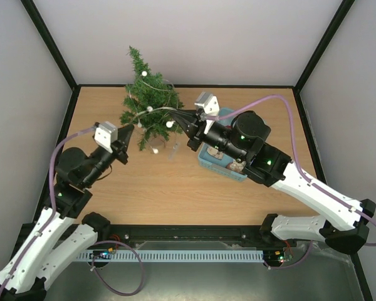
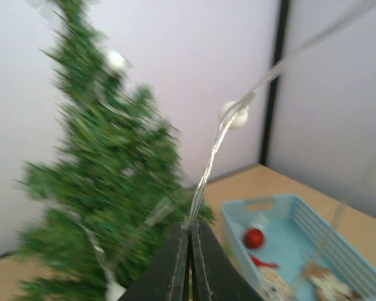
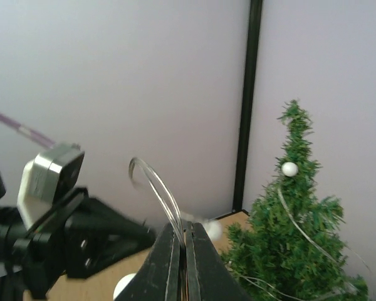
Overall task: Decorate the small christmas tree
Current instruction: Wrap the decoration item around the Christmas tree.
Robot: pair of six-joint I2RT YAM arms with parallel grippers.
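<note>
No lettering, label, brand mark, number or sign is legible in any of the three views.

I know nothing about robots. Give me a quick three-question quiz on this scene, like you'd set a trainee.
1. True or false: the small christmas tree lies flat on the table.
2. The left jaws and the right jaws are shut on the same thing. Which? A) a branch B) the wire light string C) a paper star
3. What colour is the ball lying in the light blue basket?
Key: 1 false, it stands upright. 2 B. 3 red.
</note>
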